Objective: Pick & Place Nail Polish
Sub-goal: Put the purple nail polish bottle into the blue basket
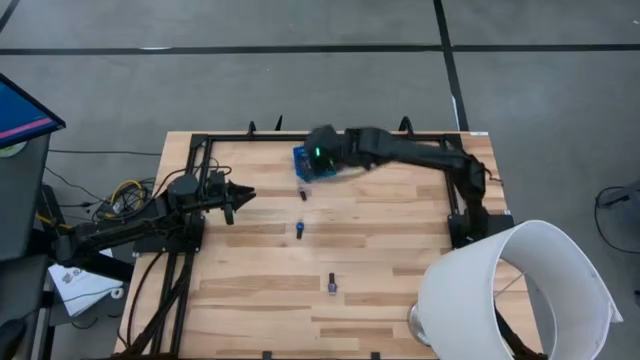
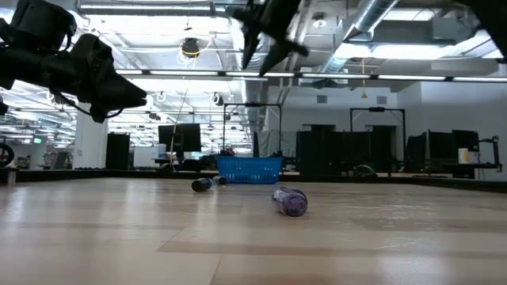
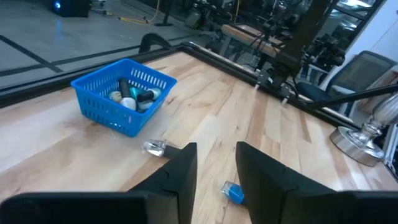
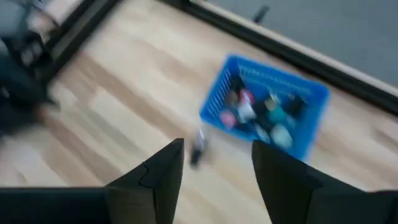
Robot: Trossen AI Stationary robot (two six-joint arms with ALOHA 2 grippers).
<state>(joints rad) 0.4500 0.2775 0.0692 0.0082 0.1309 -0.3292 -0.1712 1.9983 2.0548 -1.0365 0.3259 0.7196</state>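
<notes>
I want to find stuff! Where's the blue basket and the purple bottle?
Blue basket [image 3: 102, 109], left wrist view, upright on the table.
Purple bottle [image 2: 291, 202], low view, on its body, lying on the table.

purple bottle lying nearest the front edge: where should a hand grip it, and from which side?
Judging by its pose, grip the purple bottle across its body, coming straight down from above. It lies on its side, alone on bare table, so nothing crowds the fingers; the rounder body offers more surface than the slim dark cap.
</notes>
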